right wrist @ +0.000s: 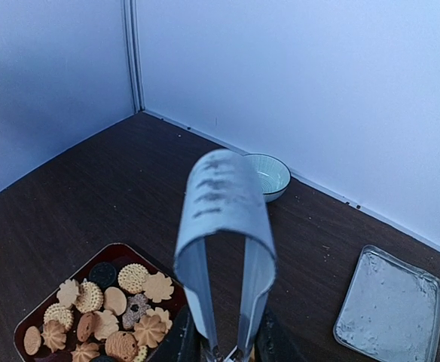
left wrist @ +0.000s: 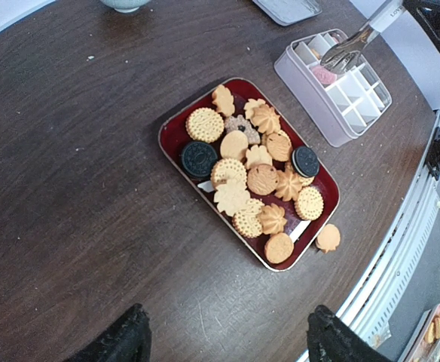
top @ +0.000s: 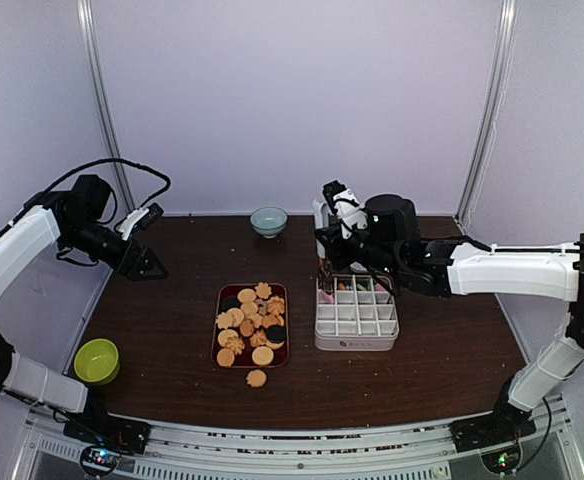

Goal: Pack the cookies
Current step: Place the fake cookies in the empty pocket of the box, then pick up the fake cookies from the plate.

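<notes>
Early stage; most golden round and flower-shaped cookies (left wrist: 261, 179) sit in the red rectangular tray (left wrist: 173, 130); one stray cookie (left wrist: 327, 238) lies on the dark wooden counter (left wrist: 69, 188); white plastic compartment box (left wrist: 307, 94) has a few pieces in the far row, the rest empty; right fingers (right wrist: 181, 343) clamp metal tongs (right wrist: 224, 226) over a pink piece there; left fingers (left wrist: 129, 343) wide apart, holding nothing.

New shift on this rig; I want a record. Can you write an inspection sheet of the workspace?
Surface: dark wooden table, a few pale specks.
Job's things: cookies heaped on red tray; one cookie off it on the table; divided box mostly unfilled.
Clutter: green bowl, pale bowl, grey metal tray.
Grippers: left gripper open, holding nothing; right gripper shut on tongs.
Cables: black cable loops above left arm.
Surroundings: pale walls, metal poles.
</notes>
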Robot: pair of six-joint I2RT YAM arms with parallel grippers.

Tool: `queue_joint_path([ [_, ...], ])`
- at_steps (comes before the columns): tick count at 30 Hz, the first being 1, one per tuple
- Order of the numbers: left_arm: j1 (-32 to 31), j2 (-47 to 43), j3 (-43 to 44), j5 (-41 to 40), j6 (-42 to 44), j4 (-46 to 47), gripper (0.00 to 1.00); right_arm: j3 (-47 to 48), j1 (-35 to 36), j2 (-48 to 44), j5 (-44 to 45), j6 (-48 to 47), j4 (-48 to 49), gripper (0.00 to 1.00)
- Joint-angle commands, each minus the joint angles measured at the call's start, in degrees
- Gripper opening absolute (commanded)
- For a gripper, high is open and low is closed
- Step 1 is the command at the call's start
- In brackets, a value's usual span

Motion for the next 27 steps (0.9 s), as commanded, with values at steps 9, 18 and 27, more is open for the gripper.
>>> queue_joint_path([
  [9, 0.4, 0.0, 1.9, 0.3, -0.3, -0.2, 0.74, 1.2, 0.0, -3.1, -0.4, -0.9, 2.2, 0.35],
  [18, 0.4, -0.2, 1.9, -0.8, 2.0, -0.2, 0.74, 6.7, 7.6, 0.1, -0.6, -0.6, 3.8, 0.35],
  [27, 0.4, -0.6, 0.9, -5.8, 4.3, -0.2, 0.74, 20.9, 13.9, 14.7, -4.7, 0.8, 3.1, 0.36],
])
